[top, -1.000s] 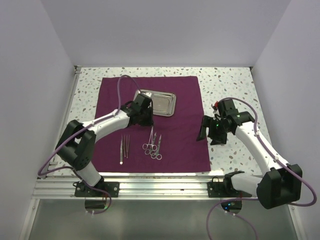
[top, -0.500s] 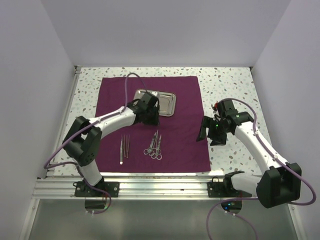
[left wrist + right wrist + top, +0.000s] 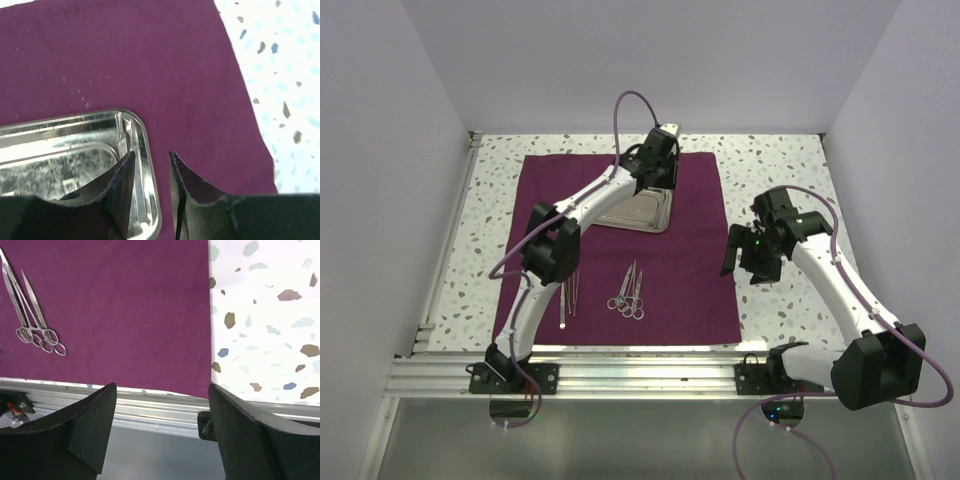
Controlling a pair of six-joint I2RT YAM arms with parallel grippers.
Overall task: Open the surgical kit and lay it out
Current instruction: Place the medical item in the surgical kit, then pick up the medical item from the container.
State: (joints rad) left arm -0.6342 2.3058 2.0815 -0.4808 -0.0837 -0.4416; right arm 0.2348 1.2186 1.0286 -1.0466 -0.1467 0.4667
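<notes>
Surgical kit cloth point(image 3: 690, 270) lies spread flat; steel tray point(image 3: 60, 150) sits just under the left gripper point(image 3: 151, 156), jaws slightly apart, empty; scissors point(image 3: 628, 295) and tweezers point(image 3: 567, 298) lie in front of the tray; right gripper point(image 3: 161, 387) gapes empty; layout seems nearly finished, scissors bunched.

This is a robotics lab test cell, not a home or a clinic. Plain white walls point(image 3: 650, 60) box in a speckled table point(image 3: 775, 160) on three sides. An aluminium rail point(image 3: 640, 372) runs along the near edge, and two white robot arms are bolted to it, the left arm point(image 3: 590, 205) and the right arm point(image 3: 840, 285), both trailing purple cables point(image 3: 636, 93). A maroon cloth point(image 3: 690, 290) lies flat on the table, carrying a steel tray point(image 3: 645, 213) and slim steel instruments point(image 3: 628, 292) in neat rows.
</notes>
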